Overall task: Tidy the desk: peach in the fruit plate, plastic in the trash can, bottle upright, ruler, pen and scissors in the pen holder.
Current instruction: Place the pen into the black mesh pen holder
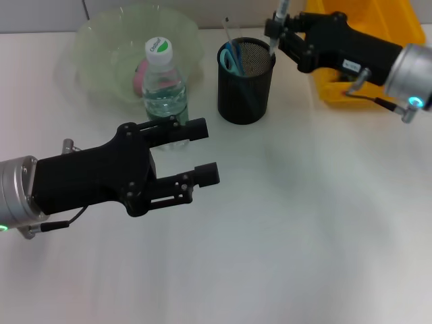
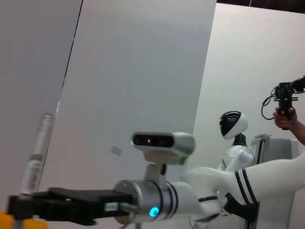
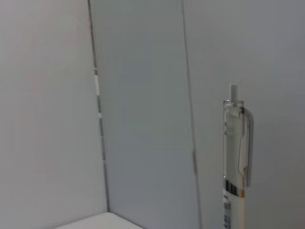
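- Right gripper (image 1: 275,30) is at the far right of the white desk (image 1: 304,223), just above the rim of the black mesh pen holder (image 1: 246,81), on its right side.
- Its jaws are clamped on a clear pen (image 1: 279,20), held upright with the lower end at the holder's rim; whether the tip is inside the cup can't be told.
- Right wrist view: pen (image 3: 235,157) stands vertical against a plain grey wall, clip and push button on top. No fingers visible there.
- Left wrist view: the same pen (image 2: 38,152) stands upright in the right gripper (image 2: 24,210), with the right arm's wrist camera to the right of it.
- Pen holder already contains blue-handled scissors (image 1: 231,57) and a thin clear ruler (image 1: 229,37) sticking up at the left inner side.
- Left gripper (image 1: 202,152) hovers over the near left part of the desk, jaws apart, nothing between them.
- Water bottle (image 1: 164,88) with white cap stands upright, just beyond the left gripper's upper finger and in front of the fruit plate.
- Pale green translucent fruit plate (image 1: 94,40) is at far left; a pink peach (image 1: 140,77) lies in it, partly hidden by the bottle.
- Yellow bin (image 1: 364,13) is at far right, behind the right arm.
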Robot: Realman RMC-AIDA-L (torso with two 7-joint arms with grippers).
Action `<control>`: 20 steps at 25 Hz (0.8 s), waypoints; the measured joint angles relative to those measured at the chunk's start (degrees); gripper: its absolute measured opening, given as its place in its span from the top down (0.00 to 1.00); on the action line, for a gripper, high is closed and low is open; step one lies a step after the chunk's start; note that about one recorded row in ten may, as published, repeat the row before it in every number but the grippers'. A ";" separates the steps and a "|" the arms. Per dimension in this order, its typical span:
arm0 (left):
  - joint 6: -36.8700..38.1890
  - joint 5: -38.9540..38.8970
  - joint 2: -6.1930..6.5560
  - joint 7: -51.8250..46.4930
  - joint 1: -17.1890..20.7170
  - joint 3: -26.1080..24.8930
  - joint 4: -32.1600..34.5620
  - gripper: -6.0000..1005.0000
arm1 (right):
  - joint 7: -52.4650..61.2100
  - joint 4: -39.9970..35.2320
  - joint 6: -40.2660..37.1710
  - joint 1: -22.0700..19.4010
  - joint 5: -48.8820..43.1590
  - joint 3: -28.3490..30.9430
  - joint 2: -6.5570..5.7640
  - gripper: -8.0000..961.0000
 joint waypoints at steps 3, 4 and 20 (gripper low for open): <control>-0.12 0.02 -0.02 0.00 0.00 0.05 -0.03 0.31 | -0.12 2.21 4.90 2.44 0.03 -0.11 0.11 0.85; -0.12 0.02 -0.02 0.00 0.00 0.05 -0.03 0.31 | -0.38 3.29 6.44 3.33 0.04 -0.21 0.13 0.85; -0.56 0.07 -0.01 0.68 -0.34 -0.01 -0.04 0.31 | -5.36 10.66 12.05 8.15 0.66 -0.71 0.30 0.85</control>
